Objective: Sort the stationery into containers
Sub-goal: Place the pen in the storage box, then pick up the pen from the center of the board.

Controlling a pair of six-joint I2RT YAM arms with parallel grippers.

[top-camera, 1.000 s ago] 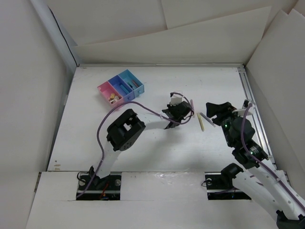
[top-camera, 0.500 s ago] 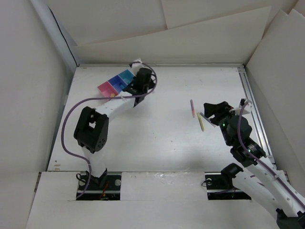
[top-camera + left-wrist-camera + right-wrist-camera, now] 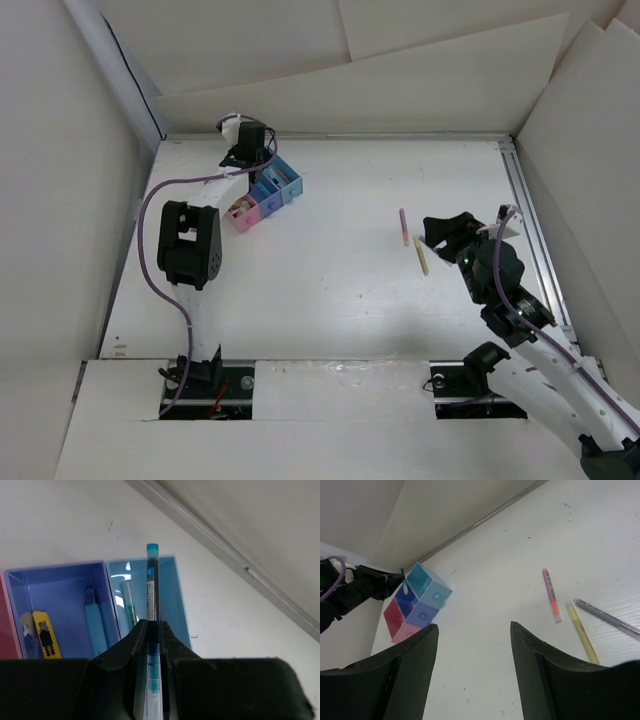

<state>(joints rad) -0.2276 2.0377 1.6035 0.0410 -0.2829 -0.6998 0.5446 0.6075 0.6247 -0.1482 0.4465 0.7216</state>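
My left gripper (image 3: 152, 625) is shut on a pen with a teal cap (image 3: 151, 587), which sticks out over the light blue bin (image 3: 172, 597). That bin holds a green pen (image 3: 130, 611). The dark blue bin (image 3: 60, 587) holds a teal box cutter and a yellow one. From above, the left gripper (image 3: 248, 150) hangs at the far end of the containers (image 3: 265, 192). My right gripper (image 3: 472, 627) is open and holds nothing. It hovers near a pink pen (image 3: 550, 595), a yellow pen (image 3: 582, 632) and a grey pen (image 3: 607, 617) lying on the table.
White walls enclose the table, and a metal rail (image 3: 530, 220) runs along its right side. The pink bin (image 3: 243, 213) holds small brown bits. In the top view the pink pen (image 3: 404, 227) and the cream pen (image 3: 422, 257) lie just left of the right gripper (image 3: 437, 232).
The left arm has swung from the middle of the table, near the loose pens, to the far left over the bins, carrying the teal-capped pen. The right arm has barely moved.
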